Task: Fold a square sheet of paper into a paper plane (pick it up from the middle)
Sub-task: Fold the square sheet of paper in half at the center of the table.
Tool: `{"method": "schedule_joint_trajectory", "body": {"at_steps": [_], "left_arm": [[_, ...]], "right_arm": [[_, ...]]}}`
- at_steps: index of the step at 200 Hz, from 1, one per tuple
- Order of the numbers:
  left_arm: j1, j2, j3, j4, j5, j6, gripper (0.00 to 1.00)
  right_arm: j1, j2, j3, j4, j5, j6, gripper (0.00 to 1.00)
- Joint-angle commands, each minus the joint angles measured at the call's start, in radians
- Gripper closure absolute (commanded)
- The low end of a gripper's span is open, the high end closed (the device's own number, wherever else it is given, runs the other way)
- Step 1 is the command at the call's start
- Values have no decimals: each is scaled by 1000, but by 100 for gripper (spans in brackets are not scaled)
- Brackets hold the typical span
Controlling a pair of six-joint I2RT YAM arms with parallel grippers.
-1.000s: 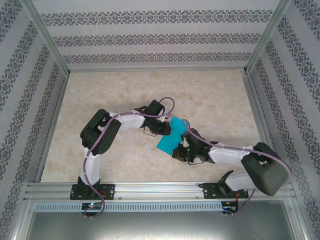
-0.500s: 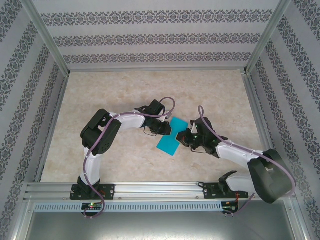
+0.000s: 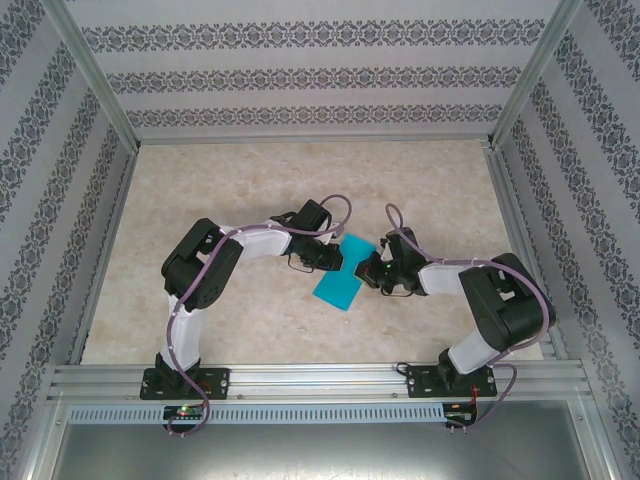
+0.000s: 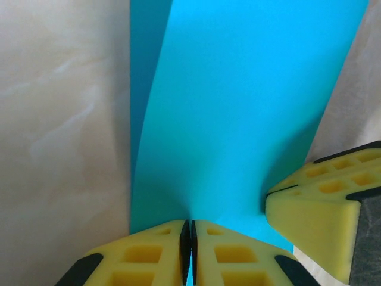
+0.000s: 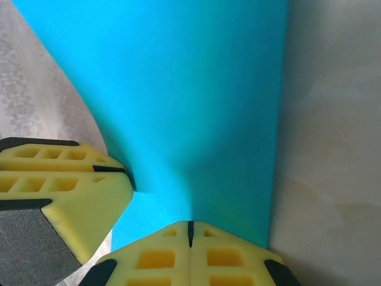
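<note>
Overhead, a little right of and below frame centre, on the pale marbled worktop [image 3: 250, 190]: the square sheet of paper [image 3: 338, 290], teal, seen as a narrow shape slanting from upper right to lower left. Approached from both sides, left tool [image 3: 344, 258] from the left and right tool [image 3: 369, 268] from the right, tips close together at the upper part of the sheet. From the left wrist, at bottom centre: left tool [image 4: 190, 229] with yellow pads pressed together to a hairline slit, pressing down on the sheet, slight pucker just above the pads. Along the left side of the sheet there, a darker teal strip; lower layer or shadow, cannot tell. At lower right of that view, one yellow finger [image 4: 309, 208] of the right tool, against the edge of the sheet. From the right wrist, at bottom centre: right tool [image 5: 190, 229] likewise fully closed, pressing on the sheet, the same soft dimple above the pads. At lower left of that view, a finger [image 5: 77, 190] of the left tool against the sheet.
</note>
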Motion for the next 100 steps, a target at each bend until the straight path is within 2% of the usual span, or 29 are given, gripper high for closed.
{"method": "schedule_joint_trajectory", "body": {"at_steps": [1, 65, 100], "left_arm": [[-1, 73, -33, -160, -161, 46, 84], [0, 83, -28, -172, -177, 50, 84], [0, 89, -25, -170, -173, 48, 84]], "right_arm": [[-20, 24, -5, -36, 32, -56, 99], [-66, -131, -3, -296, 168, -130, 99], [-61, -176, 34, -272, 95, -130, 99]]}}
